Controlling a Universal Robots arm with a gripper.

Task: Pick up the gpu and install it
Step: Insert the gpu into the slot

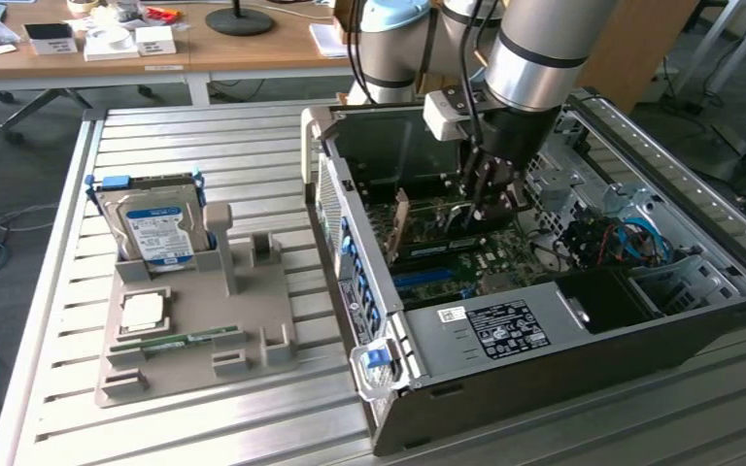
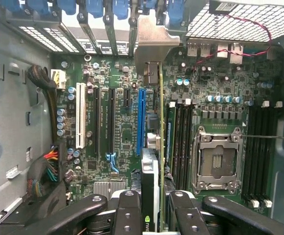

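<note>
The gpu (image 2: 150, 181) is seen edge-on in the wrist view, a thin green card with a black fan face and a silver end bracket (image 2: 154, 44). My gripper (image 2: 155, 215) is shut on it, one black finger on each face. The card stands upright over the motherboard (image 2: 122, 122), between the blue slot (image 2: 141, 120) and the memory slots, its bracket at the case's rear slot openings. Whether it sits in a slot I cannot tell. In the exterior view my gripper (image 1: 488, 199) reaches down into the open case with the gpu (image 1: 431, 218) below it.
The open PC case (image 1: 542, 330) lies on a slatted metal table. At the exterior view's left, a grey holder (image 1: 263, 340) carries a hard drive (image 1: 159, 228), a memory stick (image 1: 179, 340) and a CPU (image 1: 144, 311). Inside the case are the CPU socket (image 2: 217, 161) and cable bundles (image 2: 49, 171).
</note>
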